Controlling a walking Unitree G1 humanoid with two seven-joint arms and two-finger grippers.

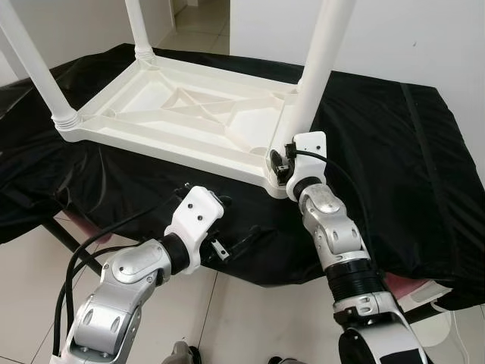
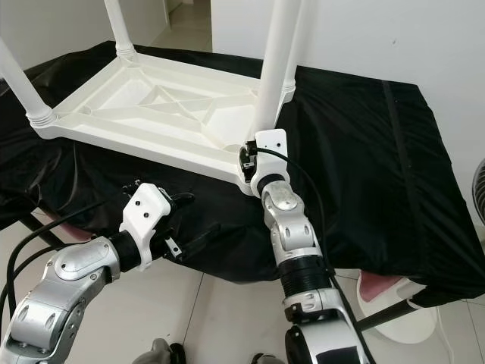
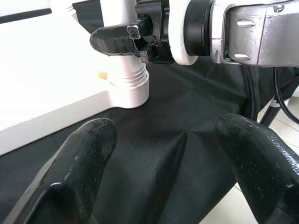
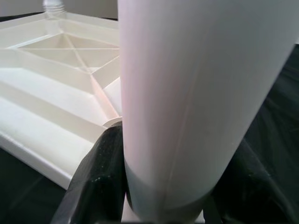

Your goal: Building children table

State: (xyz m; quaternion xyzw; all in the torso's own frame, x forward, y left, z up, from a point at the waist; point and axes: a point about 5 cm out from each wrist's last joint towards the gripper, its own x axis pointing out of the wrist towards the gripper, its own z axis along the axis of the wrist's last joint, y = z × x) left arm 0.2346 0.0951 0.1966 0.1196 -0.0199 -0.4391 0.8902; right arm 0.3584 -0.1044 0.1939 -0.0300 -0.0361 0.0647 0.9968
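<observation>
A white plastic children's table lies upside down on a black cloth. Four legs stand up from it: one at the near left, one at the far left, one at the far right, and one at the near right corner. My right gripper is shut on the base of the near right leg, with a finger on each side. My left gripper is open with nothing in it. It hovers over the cloth's front edge, left of that corner.
The cloth hangs over the front edge of the low surface, with tiled floor below. A pink and white object sits under the right side. White walls stand behind, with a doorway at the back.
</observation>
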